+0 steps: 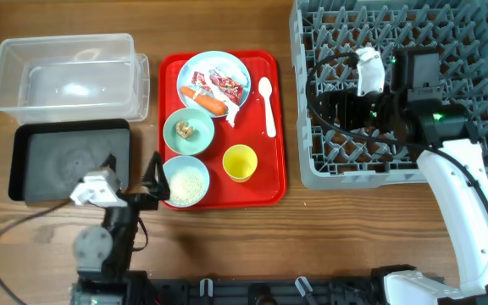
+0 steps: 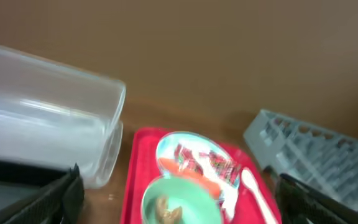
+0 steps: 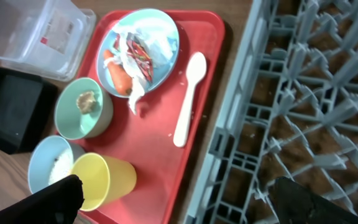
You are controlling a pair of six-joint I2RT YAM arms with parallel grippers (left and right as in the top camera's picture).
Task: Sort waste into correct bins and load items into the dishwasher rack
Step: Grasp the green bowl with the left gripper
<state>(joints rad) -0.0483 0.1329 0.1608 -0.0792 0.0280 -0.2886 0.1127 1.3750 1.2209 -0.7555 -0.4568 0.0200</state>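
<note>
**Full meal tray between two bins and a rack, both grippers wide and empty**

Directions follow the overhead view, with 12 o'clock at the top edge.

A red tray lies at the middle of a wooden table. At the tray's 12 o'clock sits a plate. On it lie a carrot, a wrapper and some paper, all touching one another. A spoon lies just beside the plate at its 3 o'clock, bowl end toward 12. At the plate's 7 o'clock stands a green bowl with a brown lump inside. At the green bowl's 6 o'clock, touching or nearly touching it, a blue bowl holds rice. A cup stands upright at the blue bowl's 3 o'clock, near but apart.

A tub sits at the red tray's 10 o'clock with nothing inside. A black tray lies at its 8 o'clock, just below the tub, and also holds nothing. A rack fills the 2 o'clock side, just beside the red tray.

The left gripper hovers at the red tray's 8 o'clock corner, beside the blue bowl. Its jaws are spread wide and hold nothing. The right gripper hangs over the rack's 9 o'clock part. Its jaws are also spread wide and hold nothing.
</note>
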